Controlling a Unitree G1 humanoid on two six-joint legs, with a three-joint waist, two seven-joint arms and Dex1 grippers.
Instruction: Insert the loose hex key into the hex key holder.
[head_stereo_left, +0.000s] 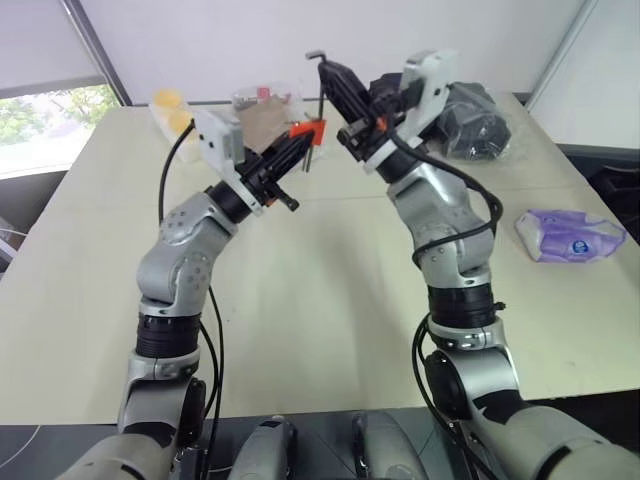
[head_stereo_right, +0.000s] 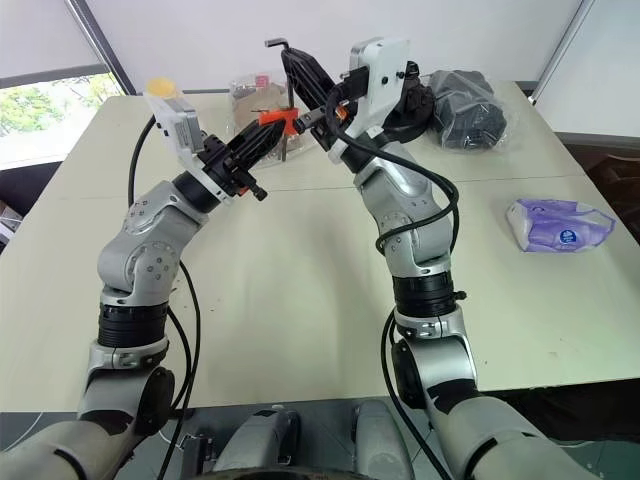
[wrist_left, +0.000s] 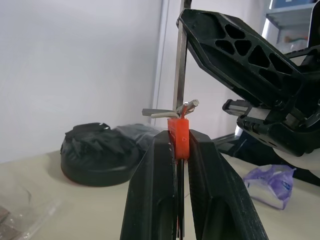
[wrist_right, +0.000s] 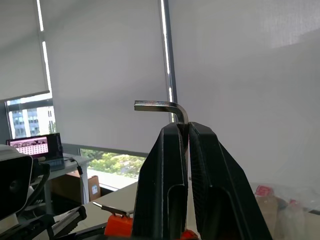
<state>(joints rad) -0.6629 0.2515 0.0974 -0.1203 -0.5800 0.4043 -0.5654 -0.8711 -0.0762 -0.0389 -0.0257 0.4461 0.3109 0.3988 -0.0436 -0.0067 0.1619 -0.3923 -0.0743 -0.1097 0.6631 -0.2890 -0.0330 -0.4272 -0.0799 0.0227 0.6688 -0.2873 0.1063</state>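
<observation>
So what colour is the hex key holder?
Orange-red; the hex key holder shows best in the left wrist view.

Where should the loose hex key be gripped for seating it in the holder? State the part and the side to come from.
Grip the loose hex key on its long straight shank just under the bend, pinching from the two sides, as the right gripper does. The key stands upright with its short bent end on top, so that leaves the lower shank free to run down to the hex key holder, which the left gripper clamps.

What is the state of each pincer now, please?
Left pincer: closed on the hex key holder.
Right pincer: closed on the loose hex key.
</observation>
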